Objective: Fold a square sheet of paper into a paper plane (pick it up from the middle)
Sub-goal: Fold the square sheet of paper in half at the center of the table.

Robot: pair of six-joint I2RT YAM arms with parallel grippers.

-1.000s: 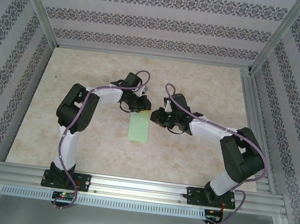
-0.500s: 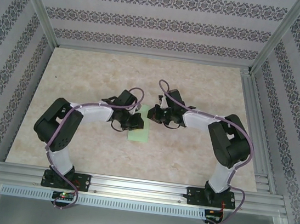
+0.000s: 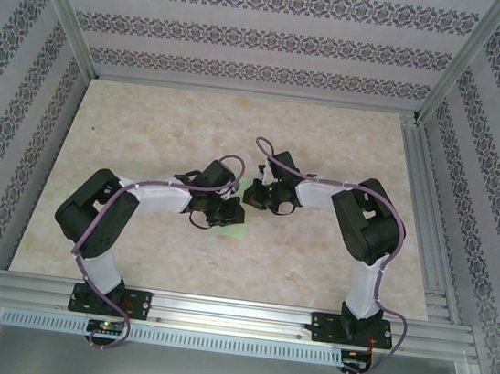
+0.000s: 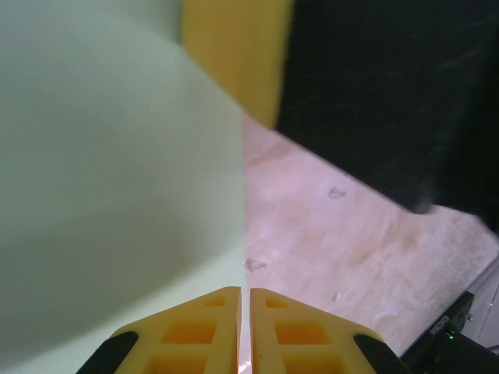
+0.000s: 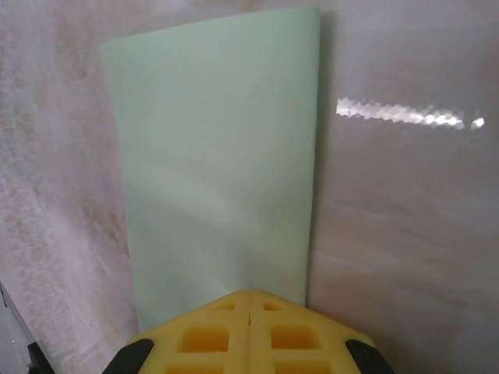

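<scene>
Middle of table [image 3: 128, 134], well apart from all edges and corners: square sheet of paper [image 5: 218, 156], doubled into a long rectangle, flat on the surface in right wrist view. No dart shape yet, so judged an early fold stage.

Pinned at one short end by right end effector [image 5: 249, 302], fingers together, tip over the sheet's edge near a corner. Probably there to stop sliding while the other side works. Cannot tell whether any paper is caught between them.

Worked from the other side by left end effector [image 4: 243, 300], fingers likewise together with a hairline gap, lined up with one long edge of the paper. Paper close to that lens and blurred. Maybe a layer lifted, maybe a crease being pressed; cannot tell which.

Crowding: yellow fingers [image 4: 234, 54] of the right one just past the sheet in left wrist view, very near. Little room to move without bumping. From overhead, most of the sheet hidden under the left wrist. Purple cables [image 3: 273, 153] looping above the wrists. Metal frame rails [image 3: 233, 312] along the near edge, well apart.
</scene>
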